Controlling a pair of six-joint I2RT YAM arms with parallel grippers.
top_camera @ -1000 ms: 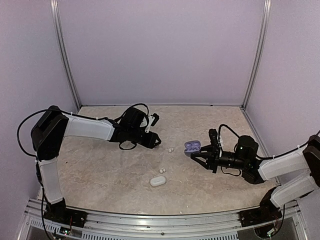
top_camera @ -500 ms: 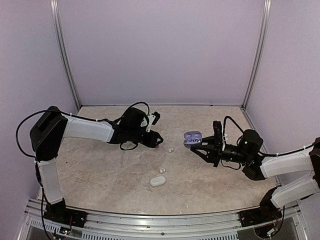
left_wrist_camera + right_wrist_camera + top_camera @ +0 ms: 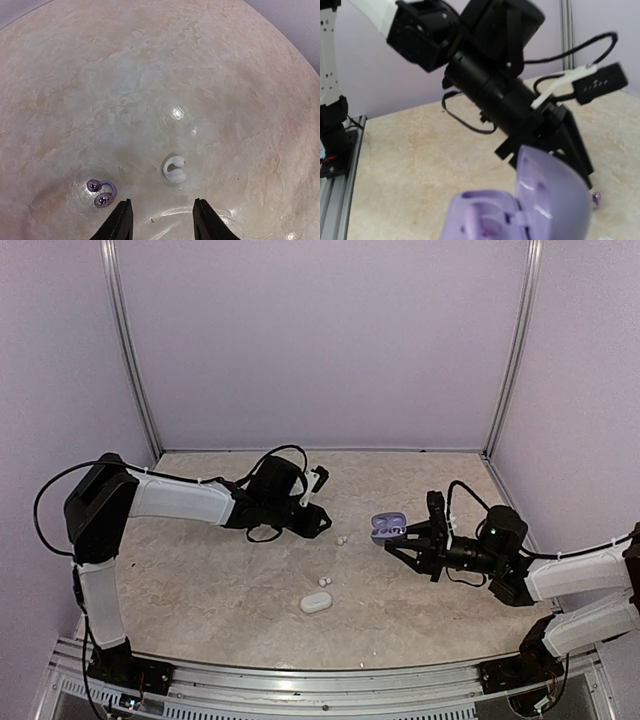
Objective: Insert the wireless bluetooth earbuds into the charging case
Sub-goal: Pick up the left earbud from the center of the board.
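Picking step: left gripper (image 3: 162,220) is hovering low over the table (image 3: 200,580), jaws apart and gripping nothing. It is lining up on loose earbuds, so this looks like the pick-up stage.
Buds under it: white earbud (image 3: 174,170) is lying just ahead of the gap between the fingers. Dark earbud (image 3: 101,192) is lying just outside the left-hand finger in the wrist view.
Right gripper (image 3: 400,538): is clamping the purple case (image 3: 385,528) at the right of the table. The lid is standing open and the case is apparently raised off the surface, well apart from those buds.
Case inside: the hollow showing in the right wrist view is apparently holding a purple earbud.
Near centre: a shut white case (image 3: 315,602) is resting, another white earbud (image 3: 323,581) just beside its far edge.
Next move: is likely calling for a sideways shift to centre the gap on the dark bud, which seems to match the purple case. Then a descent and a light pinch; so small and glossy a bud is probably prone to skidding away.
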